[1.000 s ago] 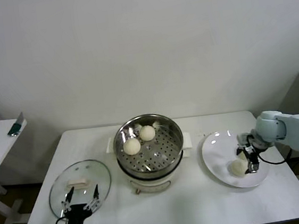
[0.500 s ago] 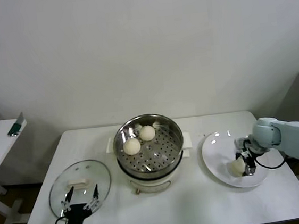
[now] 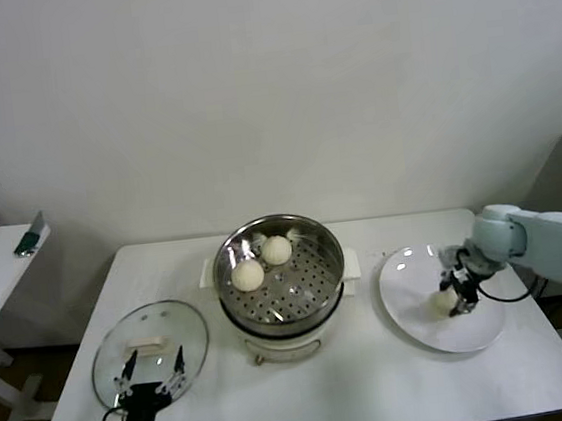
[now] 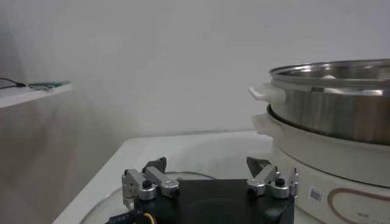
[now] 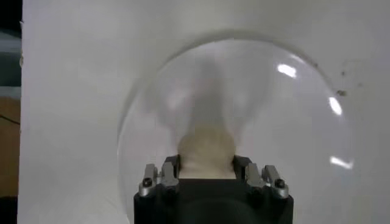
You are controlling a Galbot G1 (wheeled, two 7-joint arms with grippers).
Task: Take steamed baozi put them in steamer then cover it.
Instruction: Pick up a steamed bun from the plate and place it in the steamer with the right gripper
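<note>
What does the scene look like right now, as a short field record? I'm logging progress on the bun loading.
steamer: centre of table, uncovered
baozi in steamer: two, one at front left, one behind it
baozi on plate: one, between the right gripper's fingers
plate: to the right of the steamer
right gripper: over the plate, fingers shut on the baozi
glass lid: flat on the table, to the left of the steamer
left gripper: by the lid's near edge, fingers open, holding nothing
</note>
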